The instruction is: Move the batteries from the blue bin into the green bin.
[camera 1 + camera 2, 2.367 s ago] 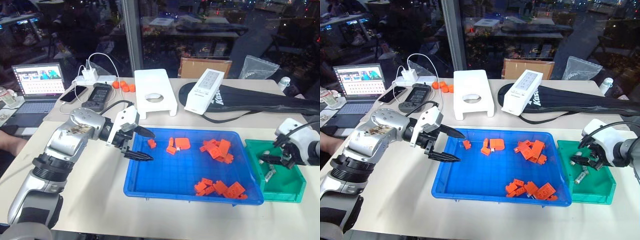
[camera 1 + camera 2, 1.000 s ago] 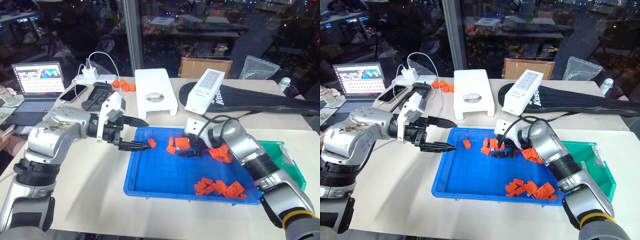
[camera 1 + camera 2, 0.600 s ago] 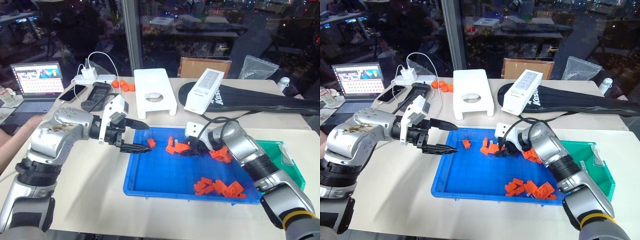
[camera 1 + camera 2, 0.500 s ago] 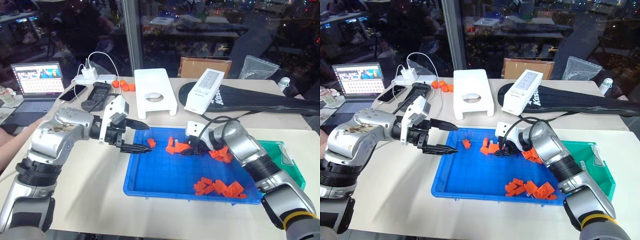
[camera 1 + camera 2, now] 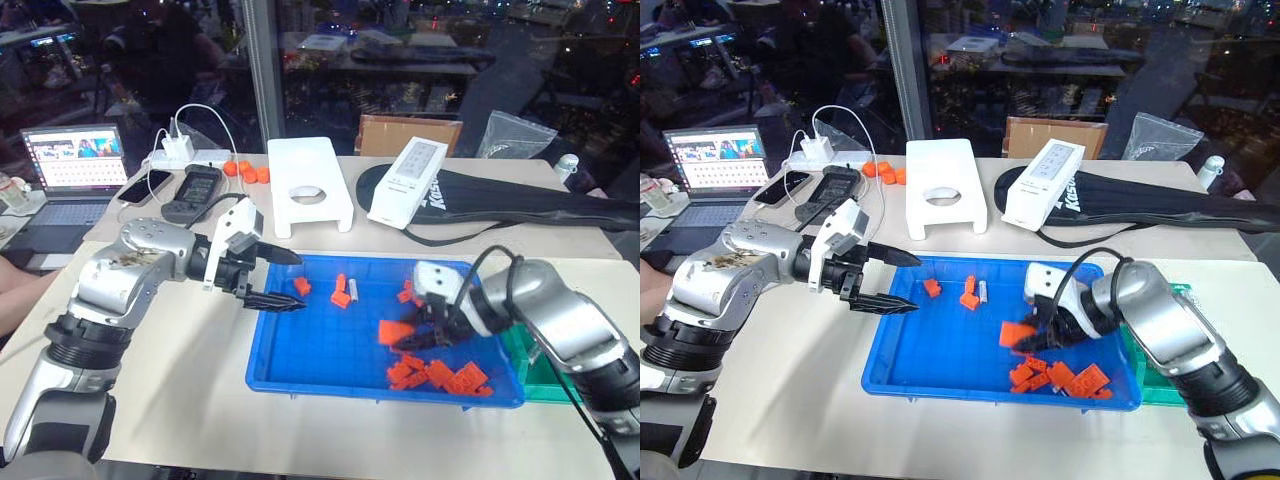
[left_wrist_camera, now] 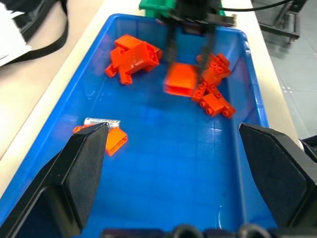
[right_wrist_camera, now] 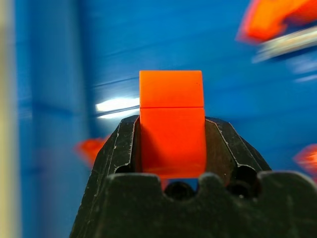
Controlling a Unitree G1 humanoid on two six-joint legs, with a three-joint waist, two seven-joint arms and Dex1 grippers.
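**Right gripper holds a brick, not a battery**

Your left gripper (image 5: 272, 278) hovers spread over the blue bin (image 5: 330, 372), far-left corner. One silvery battery (image 5: 353, 290) lies far-centre beside bricks (image 5: 338, 291), evidently uncovered. Your right gripper (image 5: 418, 333) pinches an orange brick (image 7: 171, 121), green bin (image 5: 531, 362) rightward

Several batteries (image 6: 101, 121), one blue bin (image 5: 330, 375), one green bin (image 5: 545, 385), many orange bricks (image 5: 440, 375).
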